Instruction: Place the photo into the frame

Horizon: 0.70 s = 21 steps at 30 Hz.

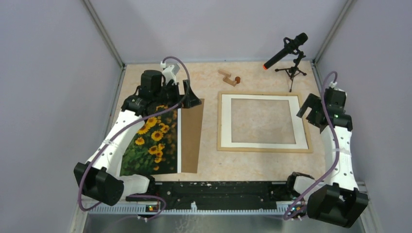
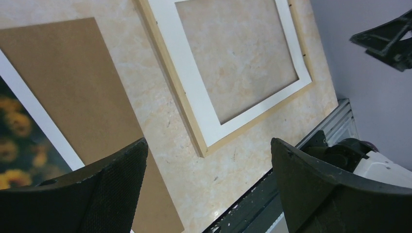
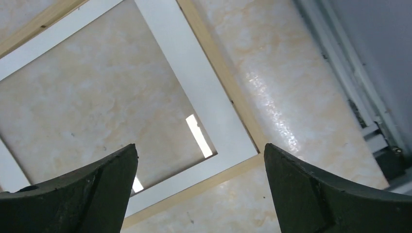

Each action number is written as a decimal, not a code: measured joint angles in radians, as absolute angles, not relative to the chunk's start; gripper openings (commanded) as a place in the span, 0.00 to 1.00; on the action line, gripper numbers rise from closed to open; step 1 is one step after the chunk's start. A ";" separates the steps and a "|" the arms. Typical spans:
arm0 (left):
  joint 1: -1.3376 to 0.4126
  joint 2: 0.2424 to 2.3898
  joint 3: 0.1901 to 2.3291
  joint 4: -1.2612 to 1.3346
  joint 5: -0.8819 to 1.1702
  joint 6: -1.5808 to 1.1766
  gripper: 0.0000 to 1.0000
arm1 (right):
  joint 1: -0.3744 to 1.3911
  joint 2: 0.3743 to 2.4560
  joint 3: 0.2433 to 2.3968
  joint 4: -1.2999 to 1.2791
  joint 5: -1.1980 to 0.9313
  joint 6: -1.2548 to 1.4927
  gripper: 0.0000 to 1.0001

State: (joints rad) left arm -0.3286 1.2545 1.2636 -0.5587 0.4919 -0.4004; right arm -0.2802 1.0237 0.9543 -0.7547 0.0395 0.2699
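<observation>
Two arms were poised over the marbled table [image 1: 252, 167]. The left arm reached from its near-edge base across the photo [image 1: 150, 141], which lay flat at 9 o'clock, partly overlapping a brown backing board [image 1: 192, 136]. Its wrist was bent so the left gripper [image 2: 208, 145] pointed toward 3 o'clock, jaws spread wide and holding nothing. The right arm ran up the table's right side, and the right gripper [image 3: 200, 148] hung tilted above the frame's right rail, likewise spread and empty. The frame [image 1: 265, 150], with a white mat [image 1: 265, 144] inside, lay at 3 o'clock, well apart from the photo. Wooden blocks [image 1: 228, 77] sat at 12 o'clock, a microphone [image 1: 286, 51] at 1 o'clock.
</observation>
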 measured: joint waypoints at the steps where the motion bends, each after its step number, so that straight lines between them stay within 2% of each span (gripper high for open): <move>1: -0.329 1.254 1.241 -0.555 0.480 -0.397 0.99 | -0.254 1.029 0.981 -0.772 0.113 0.269 0.99; 6: -0.329 1.250 1.151 -0.553 0.391 -0.385 0.99 | -0.096 1.049 1.092 -0.804 0.280 0.268 0.99; 8: -0.329 1.248 1.114 -0.553 0.319 -0.390 0.99 | -0.045 1.048 1.098 -0.780 0.241 0.289 0.99; 12: -0.281 1.243 1.028 -0.553 0.194 -0.428 0.99 | 0.141 1.066 0.942 -0.514 0.017 0.442 0.99; 17: 0.021 1.254 0.865 -0.518 0.204 -0.533 0.99 | 0.561 1.380 0.857 -0.105 -0.122 0.677 0.86; 21: 0.178 1.283 0.725 -0.499 0.238 -0.606 0.98 | 0.741 1.646 0.921 0.118 -0.183 0.835 0.71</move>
State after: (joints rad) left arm 0.1776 1.2835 0.7250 -0.4992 0.2382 -0.6056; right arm 0.7406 1.6463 0.9207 0.1177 -0.1833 0.8349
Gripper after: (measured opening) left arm 0.987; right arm 0.804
